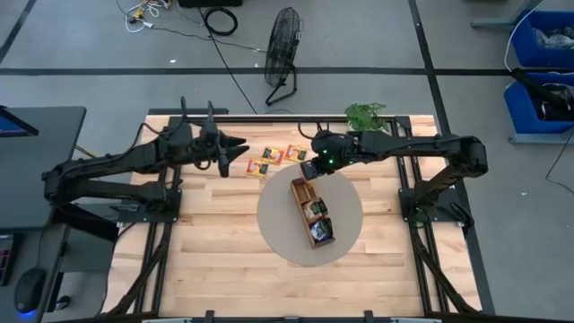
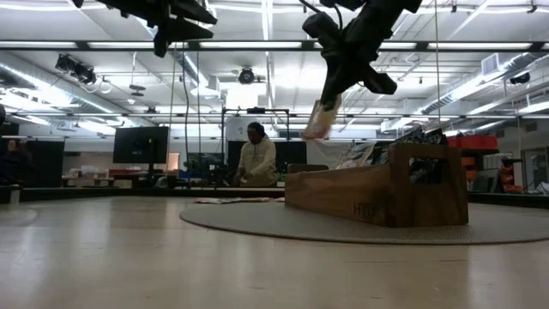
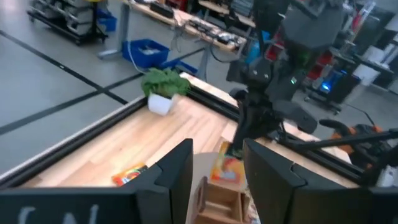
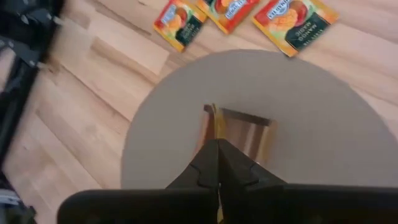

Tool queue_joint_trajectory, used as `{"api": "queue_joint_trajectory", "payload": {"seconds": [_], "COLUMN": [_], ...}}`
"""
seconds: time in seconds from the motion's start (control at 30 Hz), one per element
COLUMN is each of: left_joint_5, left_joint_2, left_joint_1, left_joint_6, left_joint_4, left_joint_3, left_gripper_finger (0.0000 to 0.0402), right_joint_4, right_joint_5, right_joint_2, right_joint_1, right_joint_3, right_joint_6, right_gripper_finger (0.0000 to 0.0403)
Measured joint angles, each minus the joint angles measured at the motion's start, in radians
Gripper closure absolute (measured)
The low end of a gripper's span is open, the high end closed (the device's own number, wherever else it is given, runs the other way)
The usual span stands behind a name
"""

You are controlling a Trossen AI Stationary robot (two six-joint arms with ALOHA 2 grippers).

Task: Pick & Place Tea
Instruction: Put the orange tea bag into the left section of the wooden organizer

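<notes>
Right gripper (image 2: 330,94) clamped on orange-yellow square tea sachet (image 2: 318,120), hanging top centre of low view above long brown wooden compartment tray (image 2: 377,196).

Risk: thin edge-grip slips, or sachet catches tray wall and lands on round grey-beige mat (image 1: 278,235).

Left gripper (image 1: 235,145) part-open, empty, upper left of high view, beside three loose orange sachets (image 1: 277,157).

The whole table (image 1: 224,251) is seen from straight above in the high view, with floor around it. In the low view it is seen level from the tabletop, facing the room. The round mat (image 1: 345,193) and wooden compartment tray (image 2: 377,193) are shared by all four views. The tray (image 4: 239,127) is looked down upon closely from the right wrist; from the left wrist it is viewed across the table, toward the potted plant (image 3: 163,87).
</notes>
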Motion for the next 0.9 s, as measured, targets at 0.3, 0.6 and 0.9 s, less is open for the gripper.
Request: {"api": "queue_joint_trajectory", "payload": {"seconds": [0.3, 0.6, 0.9], "left_joint_5": [-0.058, -0.058, -0.058], "left_joint_2": [-0.064, -0.101, -0.115], "left_joint_1": [-0.016, -0.026, -0.029], "left_joint_6": [0.059, 0.027, 0.025], "left_joint_4": [0.087, 0.125, 0.129], "left_joint_3": [-0.078, -0.160, -0.166], "left_gripper_finger": [0.0258, 0.0258, 0.0258], "right_joint_4": [0.012, 0.006, 0.001], "right_joint_5": [-0.010, -0.027, -0.029], "right_joint_2": [0.000, 0.000, 0.000], "right_joint_1": [0.002, 0.002, 0.002], "right_joint_3": [-0.003, -0.003, -0.003], "right_joint_6": [0.044, 0.085, 0.096], "right_gripper_finger": [0.0403, 0.0403, 0.0403]}}
